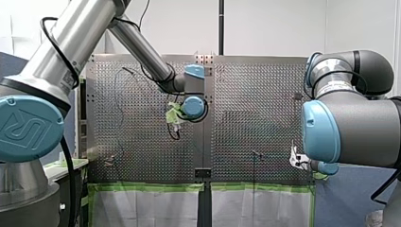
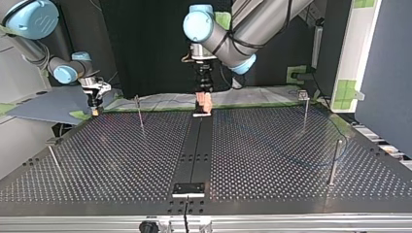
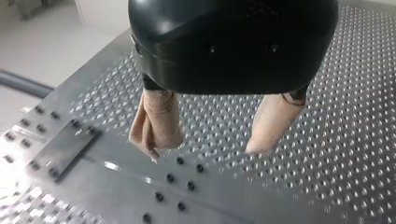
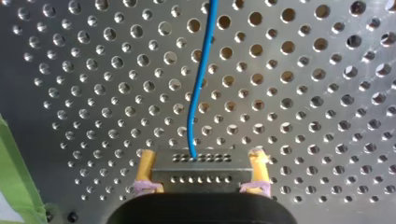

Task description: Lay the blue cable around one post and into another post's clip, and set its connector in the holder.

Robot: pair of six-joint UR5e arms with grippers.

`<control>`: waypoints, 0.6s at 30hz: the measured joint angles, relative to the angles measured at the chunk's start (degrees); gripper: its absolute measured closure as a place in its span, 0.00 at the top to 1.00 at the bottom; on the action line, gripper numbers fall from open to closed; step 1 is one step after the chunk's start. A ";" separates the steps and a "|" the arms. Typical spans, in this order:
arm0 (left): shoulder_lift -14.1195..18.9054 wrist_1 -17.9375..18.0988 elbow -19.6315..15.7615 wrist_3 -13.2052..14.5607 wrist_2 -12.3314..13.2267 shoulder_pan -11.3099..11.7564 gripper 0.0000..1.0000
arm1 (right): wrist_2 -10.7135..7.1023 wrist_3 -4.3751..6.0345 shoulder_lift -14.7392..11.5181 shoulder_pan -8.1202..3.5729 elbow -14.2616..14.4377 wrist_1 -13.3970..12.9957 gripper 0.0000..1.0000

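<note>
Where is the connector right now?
In the right wrist view, the connector is held between the yellow fingers of my right gripper over the table, with the blue cable leading ahead; in the top view that gripper is at the far left.

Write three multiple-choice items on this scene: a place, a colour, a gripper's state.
1. In the top view, my left gripper is: A) at the far end of the dark centre strip; B) at the near right corner; C) off the table.
2. The cable leaving the connector is: A) red; B) green; C) blue.
3. My left gripper is: A) shut on the cable; B) open, empty; C) shut on a post.
1A: it hangs by the strip's far end. 2C: the right wrist view shows it blue. 3B: its pads stand apart, nothing between.
</note>
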 joint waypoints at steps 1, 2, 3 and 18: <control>0.49 -0.50 -0.50 -0.50 -0.49 0.04 1.00 | 0.00 0.00 0.00 0.00 0.00 -0.01 0.00; 0.99 -0.99 -1.00 -0.99 -0.99 0.10 1.00 | 0.00 0.00 0.01 0.01 0.00 -0.03 0.00; 1.64 -1.56 -1.64 -1.63 -1.64 0.20 1.00 | 0.00 0.00 0.00 0.03 0.00 -0.03 0.00; 9.80 -6.09 -9.81 -9.80 -9.11 6.11 1.00 | -0.11 0.06 0.17 0.33 0.00 -0.04 0.00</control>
